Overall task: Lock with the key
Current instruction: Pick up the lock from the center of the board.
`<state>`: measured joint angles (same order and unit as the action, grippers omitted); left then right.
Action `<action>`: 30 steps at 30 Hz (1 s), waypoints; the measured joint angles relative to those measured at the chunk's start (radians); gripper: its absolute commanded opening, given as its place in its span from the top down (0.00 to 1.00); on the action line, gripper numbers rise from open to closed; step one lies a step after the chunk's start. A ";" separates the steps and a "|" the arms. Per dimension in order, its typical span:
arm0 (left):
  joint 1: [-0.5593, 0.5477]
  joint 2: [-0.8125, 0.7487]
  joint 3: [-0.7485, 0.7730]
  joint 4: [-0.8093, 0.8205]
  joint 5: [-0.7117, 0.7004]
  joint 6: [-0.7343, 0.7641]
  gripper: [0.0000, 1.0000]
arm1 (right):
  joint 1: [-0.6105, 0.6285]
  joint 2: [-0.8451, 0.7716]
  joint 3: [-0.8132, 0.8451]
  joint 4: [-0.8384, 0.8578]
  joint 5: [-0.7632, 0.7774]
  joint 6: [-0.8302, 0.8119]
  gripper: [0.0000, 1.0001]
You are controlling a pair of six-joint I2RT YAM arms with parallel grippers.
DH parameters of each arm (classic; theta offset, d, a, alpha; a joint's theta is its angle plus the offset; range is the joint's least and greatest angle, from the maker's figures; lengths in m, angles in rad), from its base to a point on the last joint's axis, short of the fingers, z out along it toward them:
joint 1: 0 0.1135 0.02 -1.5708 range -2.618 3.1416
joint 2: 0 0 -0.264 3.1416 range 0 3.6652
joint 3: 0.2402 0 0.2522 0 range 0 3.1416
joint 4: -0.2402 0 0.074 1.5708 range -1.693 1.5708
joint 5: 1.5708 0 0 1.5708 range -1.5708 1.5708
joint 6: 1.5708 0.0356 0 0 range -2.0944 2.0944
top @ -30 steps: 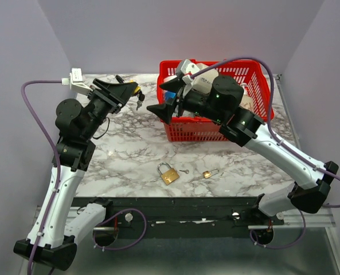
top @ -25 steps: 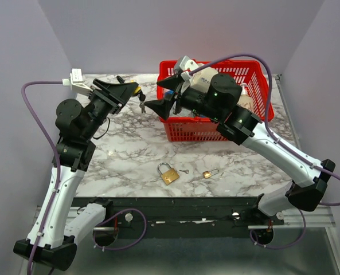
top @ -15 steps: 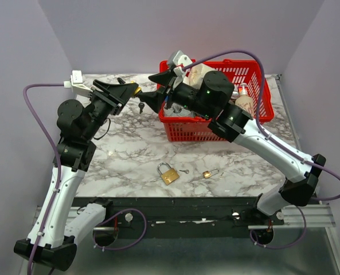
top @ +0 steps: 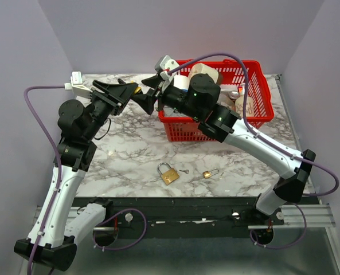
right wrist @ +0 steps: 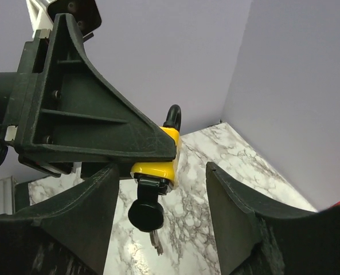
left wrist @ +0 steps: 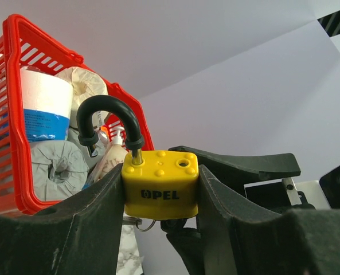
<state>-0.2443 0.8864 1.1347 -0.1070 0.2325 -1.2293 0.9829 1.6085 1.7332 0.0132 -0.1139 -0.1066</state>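
- The left gripper [left wrist: 161, 197] is clamping the yellow padlock [left wrist: 158, 172] aloft, shackle pointing away from the right gripper.
- The key [right wrist: 146, 213] is sticking from its keyhole side, shaft nearly level, head towards the right gripper.
- The right gripper [right wrist: 162, 172], fingers spread wide, is framing that head without touching.

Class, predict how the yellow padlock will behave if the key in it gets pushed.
The yellow padlock looks hard, so likely rigid. With the left gripper clamping its flat sides, it probably won't slip. Its open shackle might swivel.
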 measured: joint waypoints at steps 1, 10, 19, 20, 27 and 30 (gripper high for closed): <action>0.000 -0.001 -0.003 0.000 -0.002 -0.004 0.94 | 0.000 0.005 0.001 0.003 0.003 0.000 0.32; -0.002 -0.001 -0.013 -0.001 -0.011 -0.033 0.94 | 0.006 0.042 0.006 0.009 0.030 0.000 0.39; -0.008 -0.004 -0.016 0.000 -0.018 -0.055 0.94 | 0.009 0.062 0.034 0.017 0.037 0.000 0.53; -0.008 -0.004 -0.016 0.000 -0.023 -0.058 0.94 | 0.011 0.064 0.035 0.017 0.038 0.001 0.61; -0.008 -0.005 -0.017 -0.006 -0.036 -0.060 0.78 | 0.017 0.070 0.039 0.017 0.044 -0.002 0.99; -0.008 -0.010 -0.018 -0.009 -0.039 -0.060 0.49 | 0.018 0.070 0.039 0.017 0.043 0.001 0.99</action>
<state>-0.2520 0.8768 1.1164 -0.1162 0.1936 -1.2892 1.0004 1.6787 1.7721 0.0303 -0.0704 -0.1055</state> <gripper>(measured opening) 0.550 0.398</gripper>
